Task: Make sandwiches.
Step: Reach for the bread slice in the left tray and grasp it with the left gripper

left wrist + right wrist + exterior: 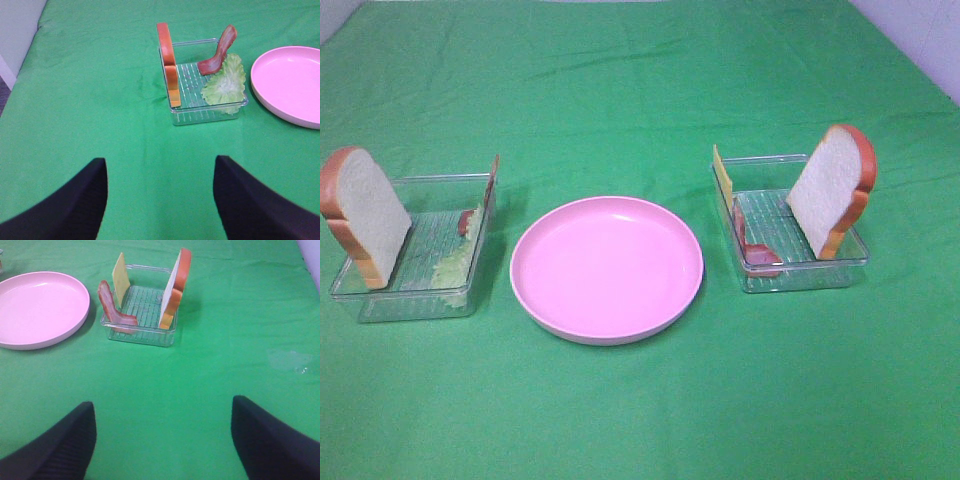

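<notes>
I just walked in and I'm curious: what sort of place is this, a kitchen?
Probably a staged test setup, not a real kitchen: plain green cloth, toy bread slices propped in clear trays, and an empty pink plate between them.

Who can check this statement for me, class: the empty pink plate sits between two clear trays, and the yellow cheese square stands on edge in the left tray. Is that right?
Not quite. The exterior high view shows the cheese square standing on edge in the right tray, not the left tray. The rest stands: the empty pink plate sits between the two clear trays.
</notes>
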Robot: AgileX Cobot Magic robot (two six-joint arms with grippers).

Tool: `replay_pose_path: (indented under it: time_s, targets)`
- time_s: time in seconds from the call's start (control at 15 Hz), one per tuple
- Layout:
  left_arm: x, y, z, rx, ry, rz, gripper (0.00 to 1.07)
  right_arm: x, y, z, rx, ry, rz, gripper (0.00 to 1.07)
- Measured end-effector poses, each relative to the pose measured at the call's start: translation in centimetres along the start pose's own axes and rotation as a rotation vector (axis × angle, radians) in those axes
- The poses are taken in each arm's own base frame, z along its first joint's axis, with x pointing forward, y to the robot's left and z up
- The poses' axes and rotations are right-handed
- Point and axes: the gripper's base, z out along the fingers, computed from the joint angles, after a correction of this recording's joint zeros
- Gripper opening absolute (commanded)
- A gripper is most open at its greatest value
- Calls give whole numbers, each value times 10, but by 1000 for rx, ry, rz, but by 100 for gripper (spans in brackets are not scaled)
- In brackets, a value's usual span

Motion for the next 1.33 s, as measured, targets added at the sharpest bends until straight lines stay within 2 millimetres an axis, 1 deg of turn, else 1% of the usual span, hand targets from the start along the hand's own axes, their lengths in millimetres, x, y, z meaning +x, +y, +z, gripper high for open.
replay_pose_path:
  time_s: [1.13,1.2,1.27,1.33]
  targets:
    - [-1,0,0,0,-3,-4,60,0,0,0,0,0,0,71]
    - [-16,1,3,-2,-51,-45,60,0,0,0,0,0,0,71]
    - [-19,1,4,-2,-62,-62,60,0,0,0,0,0,0,71]
    - [-30,1,9,-1,-80,-112,60,0,0,0,0,0,0,71]
